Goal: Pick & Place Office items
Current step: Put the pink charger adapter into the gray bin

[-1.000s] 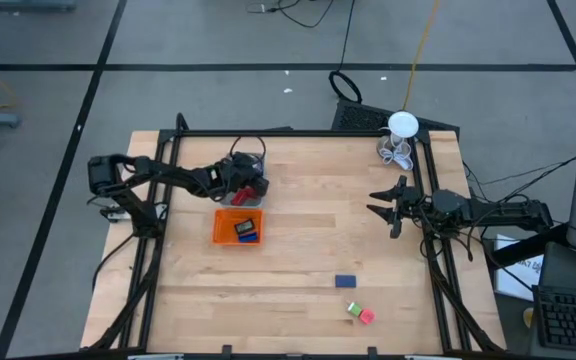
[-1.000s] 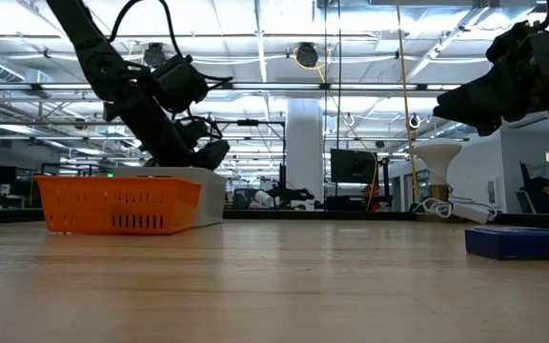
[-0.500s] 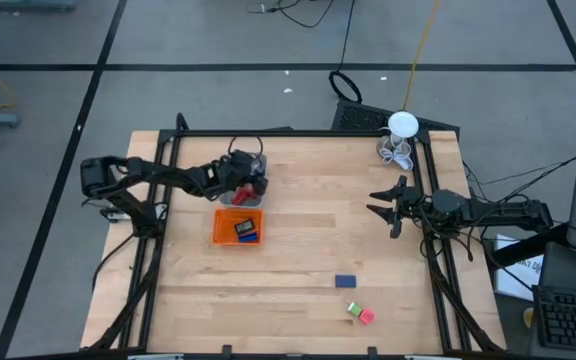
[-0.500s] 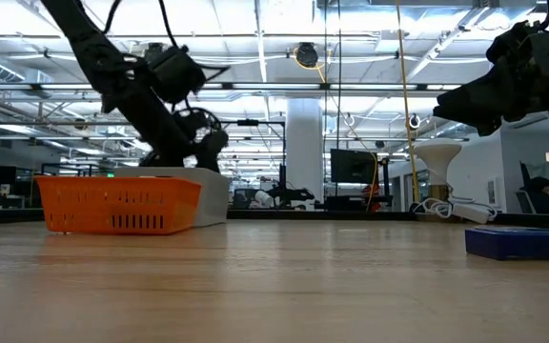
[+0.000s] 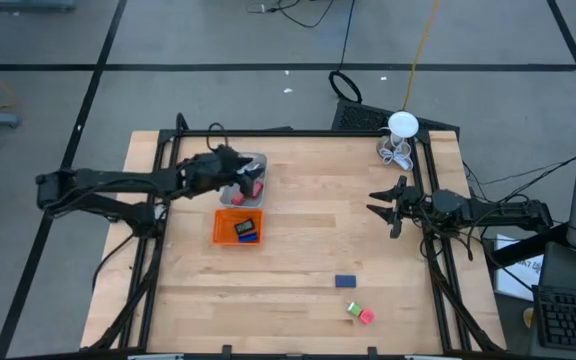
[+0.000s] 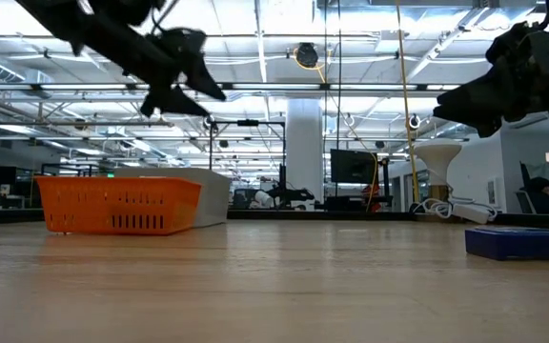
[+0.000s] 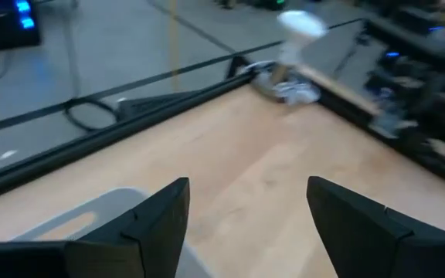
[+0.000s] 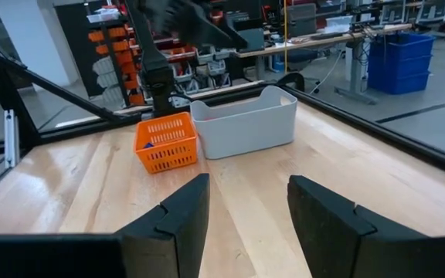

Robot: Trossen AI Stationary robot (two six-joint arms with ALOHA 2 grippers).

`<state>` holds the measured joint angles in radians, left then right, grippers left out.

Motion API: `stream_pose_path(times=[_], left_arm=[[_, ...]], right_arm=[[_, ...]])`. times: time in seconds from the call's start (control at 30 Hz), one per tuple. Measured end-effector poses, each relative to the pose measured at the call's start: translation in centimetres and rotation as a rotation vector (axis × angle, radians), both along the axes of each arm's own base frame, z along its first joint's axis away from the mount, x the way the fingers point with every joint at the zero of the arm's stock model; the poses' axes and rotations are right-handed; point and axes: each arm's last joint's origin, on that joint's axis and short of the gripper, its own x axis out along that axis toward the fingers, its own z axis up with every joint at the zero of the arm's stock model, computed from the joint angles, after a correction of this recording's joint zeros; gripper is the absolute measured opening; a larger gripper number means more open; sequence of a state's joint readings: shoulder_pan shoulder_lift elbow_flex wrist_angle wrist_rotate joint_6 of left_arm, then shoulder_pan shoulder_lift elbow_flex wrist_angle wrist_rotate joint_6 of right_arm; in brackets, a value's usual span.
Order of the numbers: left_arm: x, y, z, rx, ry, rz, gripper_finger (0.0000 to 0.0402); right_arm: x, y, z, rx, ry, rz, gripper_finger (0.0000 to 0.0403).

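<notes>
1. Your left arm reached in from the left side, stretched out long and nearly flat.
2. Your left gripper (image 5: 230, 165) was up in the air near the back of the table, with its two fingers (image 7: 157, 224) spread apart and nothing between them.
3. Your right arm waited at the right side.
4. Your right gripper (image 5: 382, 207) pointed toward the middle, fingers (image 8: 178, 220) apart and holding nothing.
</notes>
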<state>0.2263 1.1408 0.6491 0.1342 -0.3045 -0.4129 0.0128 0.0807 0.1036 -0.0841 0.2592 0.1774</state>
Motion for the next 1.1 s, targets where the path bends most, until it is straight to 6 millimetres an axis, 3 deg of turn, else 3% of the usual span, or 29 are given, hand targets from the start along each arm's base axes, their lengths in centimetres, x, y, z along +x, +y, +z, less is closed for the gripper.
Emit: stream_pose_path(times=[0.23, 0.53, 0.7, 0.9, 1.1], left_arm=[[-1.2, -4.5, 2.1, 0.078, -0.05, -0.131, 0.0255], [-1.8, -10.6, 2.1, 0.262, 0.016, -0.28, 0.0255], [-2.6, -12.9, 2.0, 0.311, 0.021, -0.303, 0.0255], [-3.5, -14.3, -0.5, 0.299, -0.041, -0.372, 0.0255], [-5.3, -14.4, -4.2, 0.283, -0.254, -0.651, 0.0255]], right_arm=[[0.0, 0.2, -0.1, 0.037, -0.004, 0.069, 0.0164], [0.1, 0.6, -0.2, 0.112, -0.016, 0.187, 0.0164], [0.3, 1.0, 0.9, 0.198, -0.175, 0.332, 0.0164], [0.5, 1.9, 1.6, 0.231, -0.234, 0.502, 0.0164], [0.3, 3.6, 3.5, 0.196, -0.406, 0.702, 0.0164]])
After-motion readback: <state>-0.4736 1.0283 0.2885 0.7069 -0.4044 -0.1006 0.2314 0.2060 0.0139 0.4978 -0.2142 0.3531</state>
